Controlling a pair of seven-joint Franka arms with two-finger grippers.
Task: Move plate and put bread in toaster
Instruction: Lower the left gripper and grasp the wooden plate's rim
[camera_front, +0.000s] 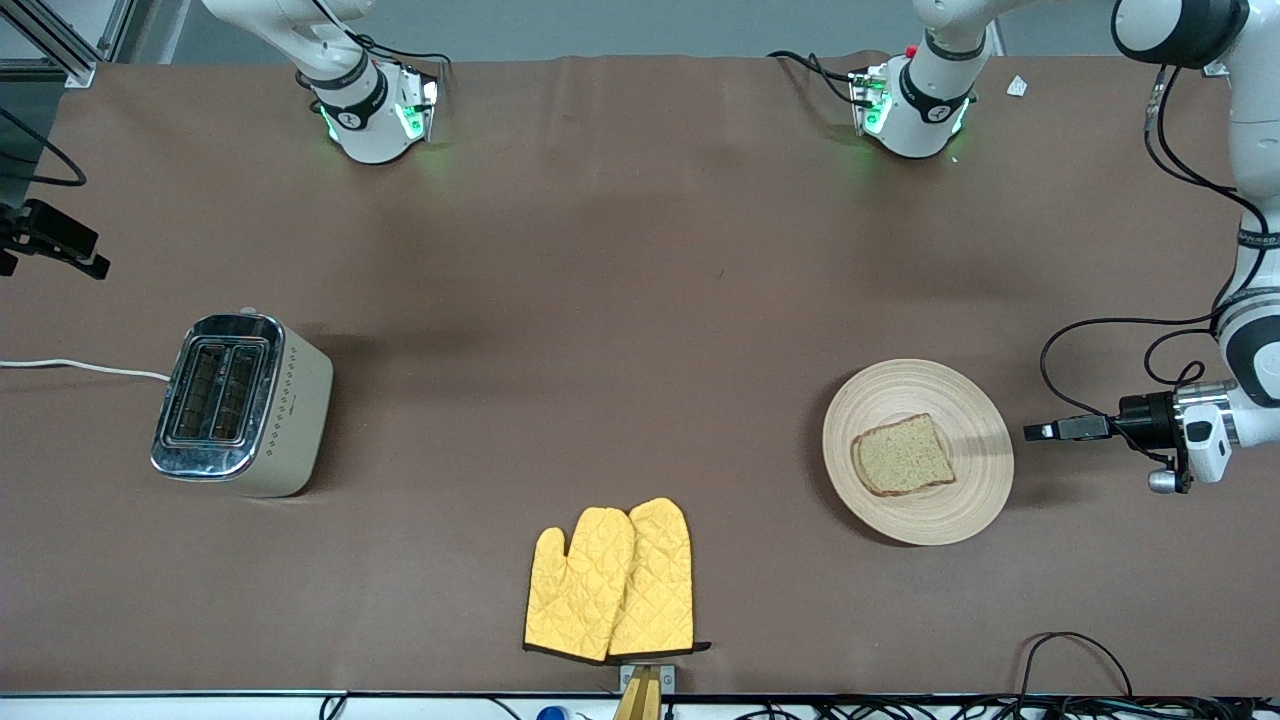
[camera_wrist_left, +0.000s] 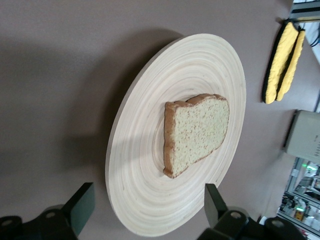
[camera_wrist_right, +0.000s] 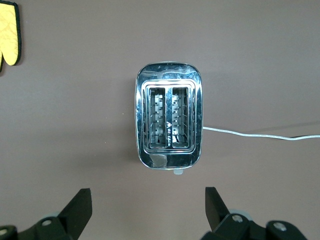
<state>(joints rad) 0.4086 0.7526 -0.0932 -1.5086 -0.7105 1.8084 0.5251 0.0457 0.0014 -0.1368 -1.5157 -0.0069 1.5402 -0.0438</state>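
Note:
The round pale wooden plate lies toward the left arm's end of the table, with the brown bread slice flat on it. My left gripper is low beside the plate's rim, pointing at it. In the left wrist view the gripper is open and empty, with the plate and the bread just ahead of its jaws. The beige toaster stands toward the right arm's end. My right gripper is open and empty, high over the toaster, whose two slots are empty. This gripper is at the left edge of the front view.
Two yellow oven mitts lie near the table's front edge, between toaster and plate. The toaster's white cord runs off toward the right arm's end of the table. Black cables hang beside the left arm.

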